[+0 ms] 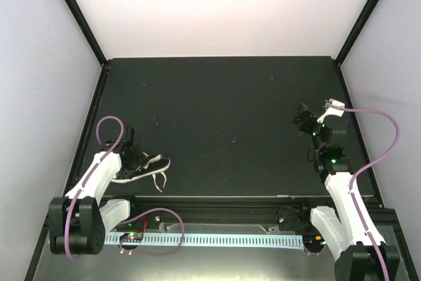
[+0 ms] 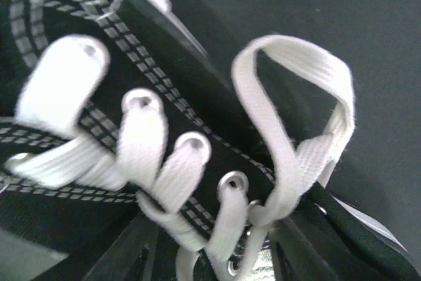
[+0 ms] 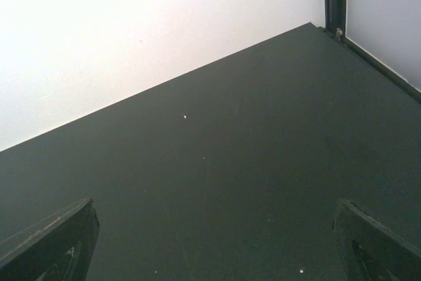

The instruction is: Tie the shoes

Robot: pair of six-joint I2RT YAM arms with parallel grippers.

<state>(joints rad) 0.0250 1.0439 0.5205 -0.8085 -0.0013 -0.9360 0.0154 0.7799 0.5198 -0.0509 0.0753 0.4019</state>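
1. Our left gripper [image 1: 130,153] is right down on the shoe [image 1: 143,168]. Its camera is so close that we cannot tell if the jaws are pinching something or are loose.
2. In the left wrist view we see the shoe's black cloth with rows of pale stitching. There are round shiny rings [image 2: 233,181] along its edge.
3. The laces [image 2: 289,90] are flat, wide and white. They go in and out of the rings, and one part stands up in a big loop.
4. From above, the shoe lies on the black table [image 1: 230,110], in the near left corner, just beside the left arm. We see a white edge along its side. One white lace end trails off toward the near edge of the table.
5. Our right gripper [image 1: 306,123] is over on the right side, well apart from the shoe. Its jaws are spread wide and hold nothing. Its two dark fingers [image 3: 56,241] sit at the bottom corners of the right wrist view.
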